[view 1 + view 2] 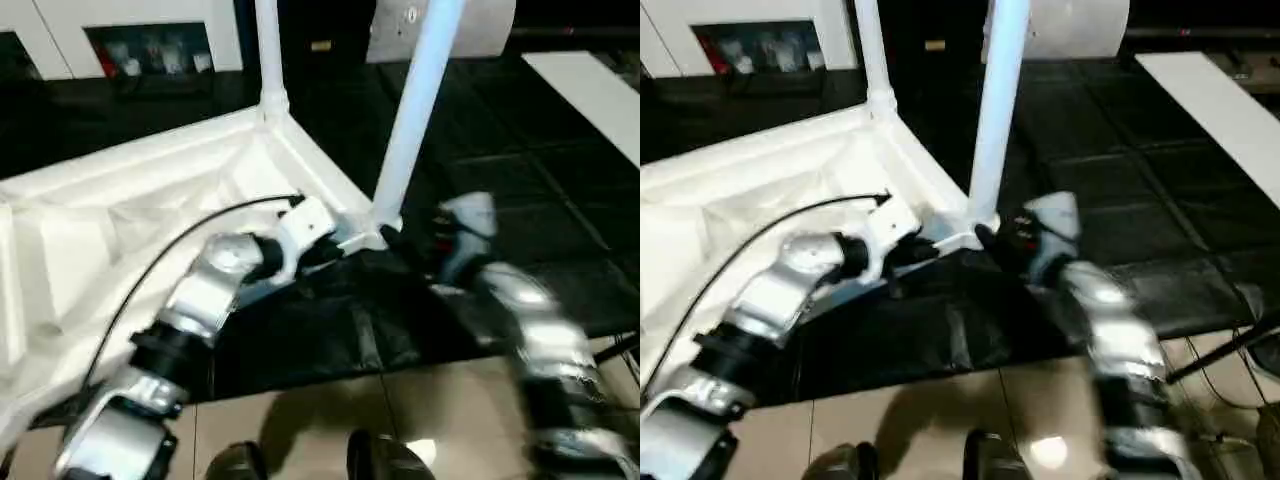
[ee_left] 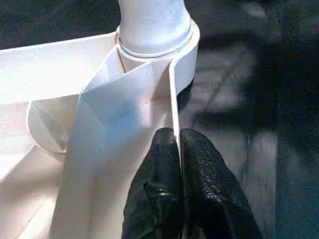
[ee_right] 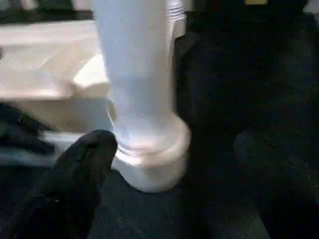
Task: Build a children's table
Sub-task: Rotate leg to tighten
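The children's table top [image 1: 100,230] lies upside down, ribbed underside up. One white leg [image 1: 268,50] stands in the far corner socket. A second leg [image 1: 415,110] stands in the near right corner socket [image 3: 154,159]. My left gripper [image 2: 177,137] is shut on the thin rim wall of the table top just beside that socket [image 2: 154,40]. My right gripper [image 3: 177,149] is open at the base of the near leg [image 3: 134,74], with one black finger [image 3: 84,169] on each side of the socket and apart from the leg.
The table top rests on a black mat [image 1: 330,330] over tan floor tiles [image 1: 420,400]. A white board [image 1: 600,90] lies at the back right. A white cabinet [image 1: 150,20] stands behind. A black cable [image 1: 180,240] arcs over my left forearm. My feet [image 1: 380,460] show at the bottom edge.
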